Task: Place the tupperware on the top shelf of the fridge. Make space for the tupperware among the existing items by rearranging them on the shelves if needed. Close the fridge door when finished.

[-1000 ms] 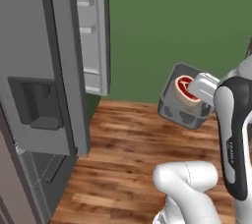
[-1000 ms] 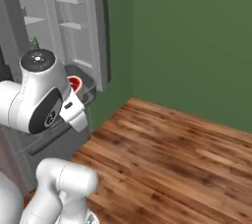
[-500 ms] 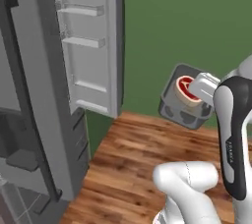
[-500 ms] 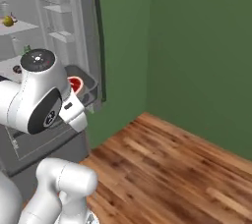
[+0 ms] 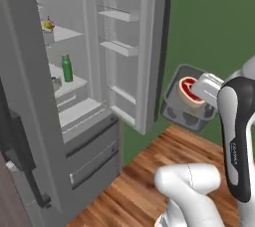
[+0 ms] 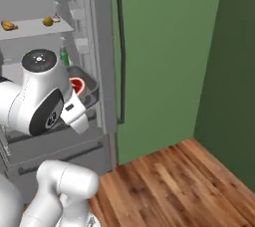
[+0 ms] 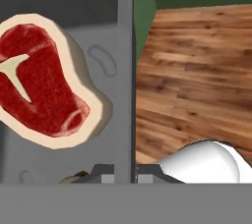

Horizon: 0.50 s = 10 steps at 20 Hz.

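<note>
A brown wood-plank floor (image 6: 169, 181) stretches beneath flat green walls (image 6: 164, 56), which meet in a corner on the right of the right base view. A brown cabinet edge (image 5: 10, 206) shows at the lower left of the left base view.

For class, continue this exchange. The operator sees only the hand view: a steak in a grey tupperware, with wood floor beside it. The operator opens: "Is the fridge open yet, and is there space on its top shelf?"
Observer: Yes, the fridge stands open, with its right door swung wide in the left base view.
Operator: What sits on the top shelf?
Observer: The top shelf holds a yellow piece and an orange-brown piece, with bare board between them.
Operator: Anything on the shelf lower down?
Observer: A green bottle stands upright on the shelf below.
</note>
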### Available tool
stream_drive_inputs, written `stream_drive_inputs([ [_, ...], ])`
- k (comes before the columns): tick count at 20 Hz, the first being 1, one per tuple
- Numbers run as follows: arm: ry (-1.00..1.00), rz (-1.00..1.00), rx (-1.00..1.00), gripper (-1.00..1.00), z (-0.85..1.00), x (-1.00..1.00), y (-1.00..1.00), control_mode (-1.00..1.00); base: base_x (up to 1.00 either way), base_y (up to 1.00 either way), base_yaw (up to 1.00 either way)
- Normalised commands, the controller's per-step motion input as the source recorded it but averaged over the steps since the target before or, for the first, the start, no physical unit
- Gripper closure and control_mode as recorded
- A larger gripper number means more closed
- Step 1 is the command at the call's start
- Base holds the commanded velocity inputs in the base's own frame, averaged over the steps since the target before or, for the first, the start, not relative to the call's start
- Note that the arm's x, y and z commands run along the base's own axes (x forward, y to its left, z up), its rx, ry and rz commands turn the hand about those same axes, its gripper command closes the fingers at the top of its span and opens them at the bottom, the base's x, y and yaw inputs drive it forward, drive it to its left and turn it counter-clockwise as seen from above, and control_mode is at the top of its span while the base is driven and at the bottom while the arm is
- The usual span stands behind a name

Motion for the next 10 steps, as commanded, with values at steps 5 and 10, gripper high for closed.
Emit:
stream_drive_inputs([
  [5,0.00,0.00,0.00,1.00,0.00,0.00,0.00,1.00,0.63,-0.04,0.53],
  [10,0.00,0.00,0.00,1.00,0.00,0.00,0.00,1.00,0.71,0.00,0.47],
])
